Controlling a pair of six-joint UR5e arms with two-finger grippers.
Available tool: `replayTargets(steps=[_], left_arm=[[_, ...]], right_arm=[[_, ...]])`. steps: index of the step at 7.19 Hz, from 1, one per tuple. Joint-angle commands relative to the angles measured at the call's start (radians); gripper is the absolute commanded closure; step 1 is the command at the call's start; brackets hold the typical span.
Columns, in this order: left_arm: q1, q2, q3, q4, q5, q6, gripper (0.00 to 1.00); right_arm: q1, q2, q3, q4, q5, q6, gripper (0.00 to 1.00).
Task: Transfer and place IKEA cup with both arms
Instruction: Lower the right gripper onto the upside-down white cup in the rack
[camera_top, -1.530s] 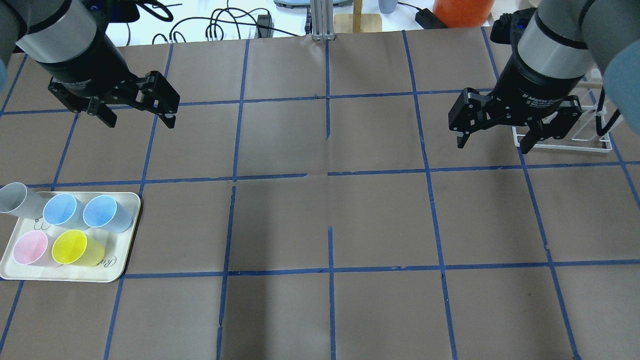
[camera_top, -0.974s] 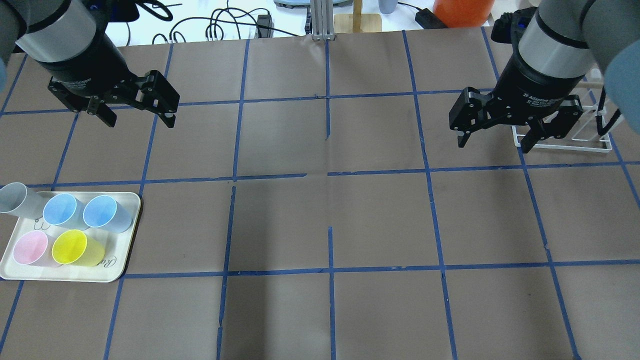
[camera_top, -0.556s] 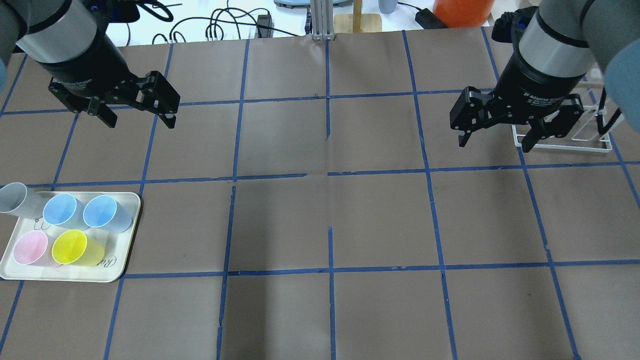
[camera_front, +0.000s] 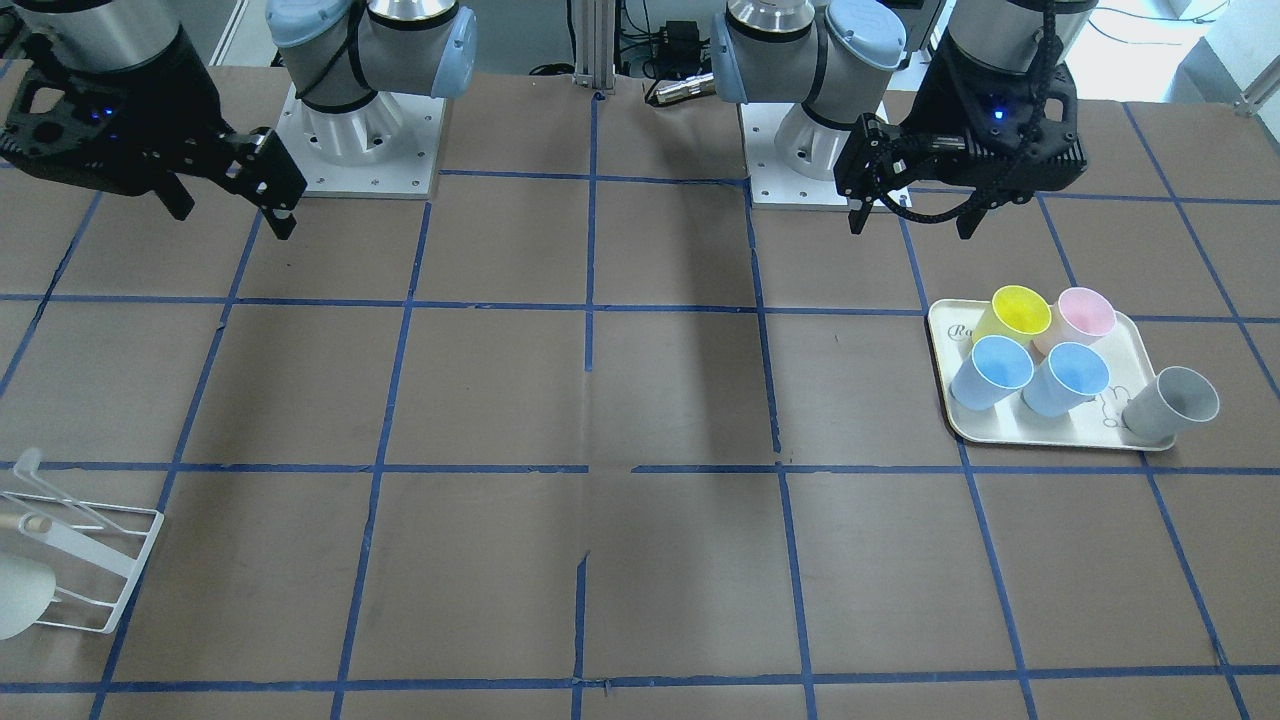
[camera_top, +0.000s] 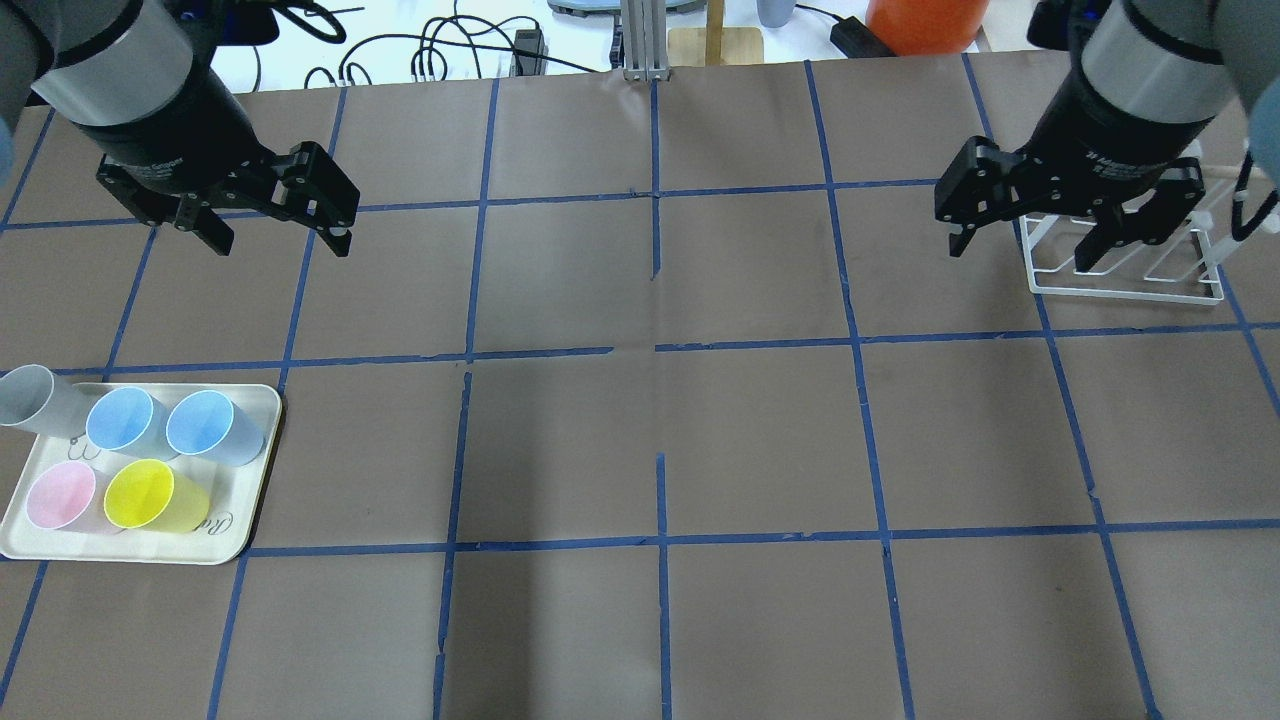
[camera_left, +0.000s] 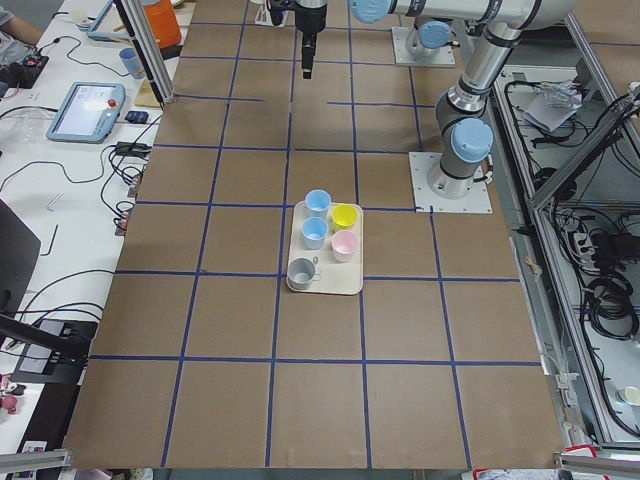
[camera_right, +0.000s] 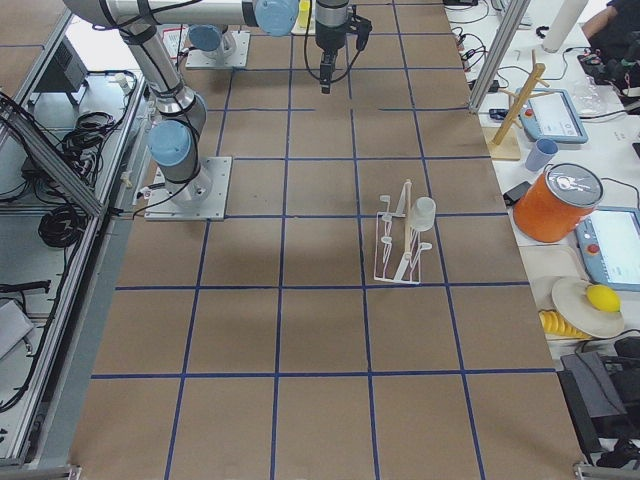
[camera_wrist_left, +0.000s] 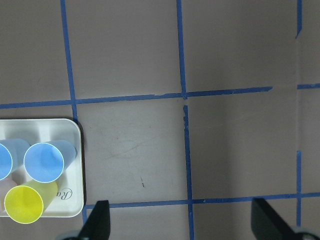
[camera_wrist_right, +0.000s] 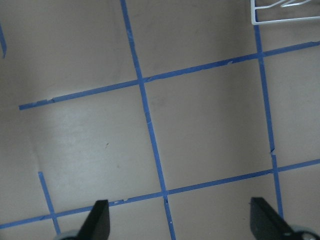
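The white IKEA cup (camera_right: 424, 212) sits upside down on a white wire rack (camera_right: 400, 250) at the table's right end. Its pale side also shows at the edge of the front-facing view (camera_front: 18, 595). In the overhead view my right arm hides it. My right gripper (camera_top: 1020, 257) is open and empty, hovering at the rack's (camera_top: 1130, 285) left end; it also shows in the front-facing view (camera_front: 237, 222). My left gripper (camera_top: 281, 245) is open and empty, hovering at the far left, well behind the tray; it also shows in the front-facing view (camera_front: 913, 228).
A cream tray (camera_top: 240, 500) at the front left holds a yellow cup (camera_top: 140, 493), a pink cup (camera_top: 60, 495), two blue cups (camera_top: 120, 420) and a grey cup (camera_top: 25, 395) at its corner. Brown paper with blue tape lines covers the table. Cables and an orange container (camera_top: 925, 25) lie beyond the far edge.
My right gripper has moved right and towards the far edge, up to the wire rack. My left arm and the cups on the tray have not moved.
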Motion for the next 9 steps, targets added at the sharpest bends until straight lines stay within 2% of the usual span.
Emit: replayTargets(steps=[1, 4, 5, 6, 7, 9], left_arm=[[0.000, 0.002, 0.001, 0.000, 0.001, 0.000, 0.00], [0.000, 0.001, 0.001, 0.000, 0.001, 0.000, 0.00], [0.002, 0.001, 0.001, 0.000, 0.001, 0.000, 0.00], [0.000, 0.001, 0.001, 0.000, 0.001, 0.000, 0.00], [0.000, 0.001, 0.001, 0.000, 0.001, 0.000, 0.00], [0.000, 0.001, 0.001, 0.000, 0.001, 0.000, 0.00]], right_arm=[[-0.154, 0.114, -0.111, -0.020, 0.005, -0.213, 0.00], [-0.186, 0.391, -0.407, -0.018, 0.005, -0.380, 0.00], [-0.199, 0.442, -0.445, -0.018, 0.007, -0.402, 0.00], [-0.209, 0.481, -0.453, -0.032, 0.031, -0.461, 0.00], [-0.235, 0.528, -0.453, -0.107, 0.035, -0.516, 0.00], [-0.252, 0.569, -0.453, -0.133, 0.035, -0.584, 0.00]])
